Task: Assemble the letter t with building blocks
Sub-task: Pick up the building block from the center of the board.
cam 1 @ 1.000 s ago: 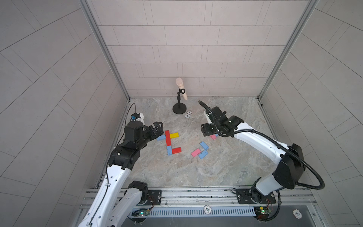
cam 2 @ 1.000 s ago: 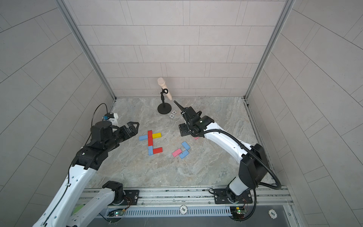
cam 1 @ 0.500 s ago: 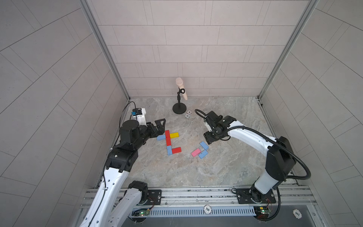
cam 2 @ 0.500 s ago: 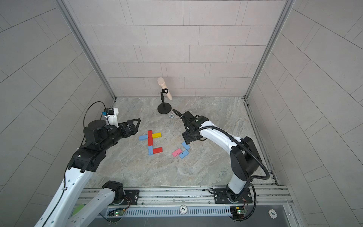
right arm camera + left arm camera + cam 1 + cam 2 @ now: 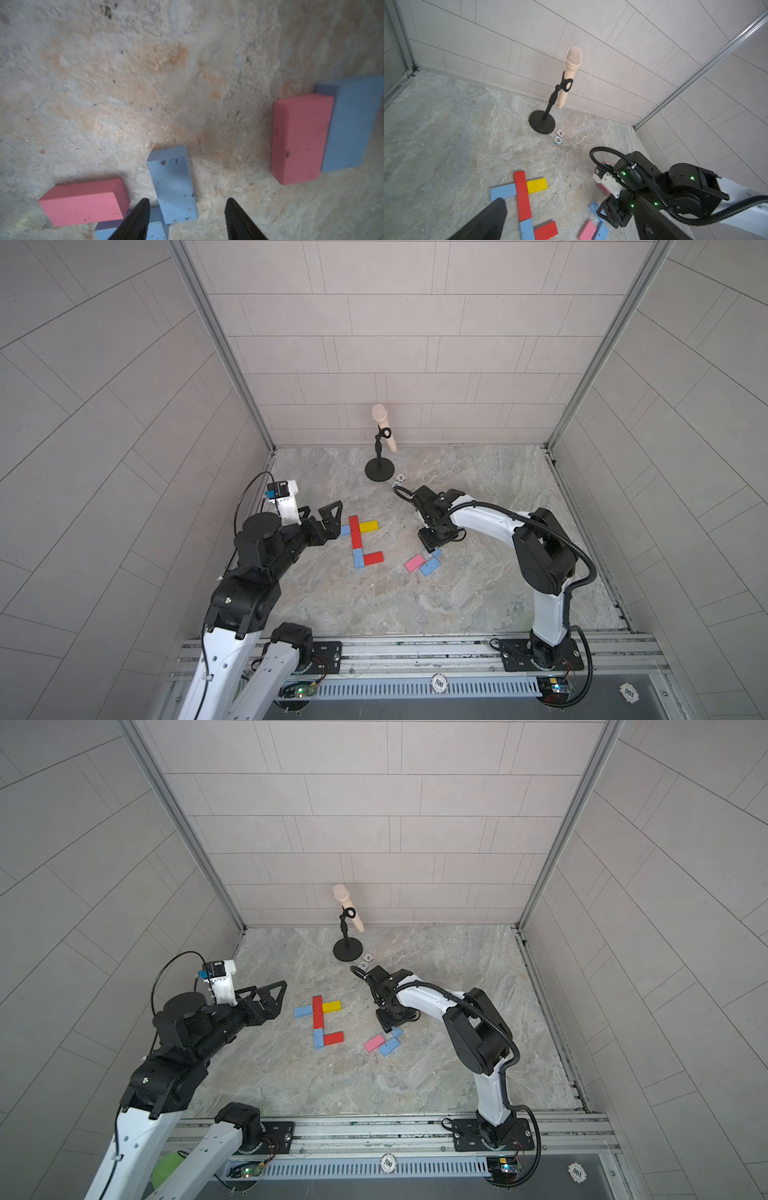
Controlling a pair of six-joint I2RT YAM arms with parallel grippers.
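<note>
We line up the right arm for a pick
Our left gripper [image 5: 323,509] hangs spread wide beside the half-built letter [image 5: 354,532]; further right, our right gripper [image 5: 187,201] straddles a light blue block [image 5: 172,185] on the worktop [image 5: 457,605], jaws parted, its long axis running between them.

Red block [image 5: 354,526], yellow block [image 5: 369,526], pink block [image 5: 414,563], light-blue block [image 5: 429,567] — marbled grey-tan floor [image 5: 478,593], beige microphone [image 5: 379,414]

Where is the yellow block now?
In both top views, the yellow block lies flat against the right side of the red stem, opposite a light blue block.
</note>
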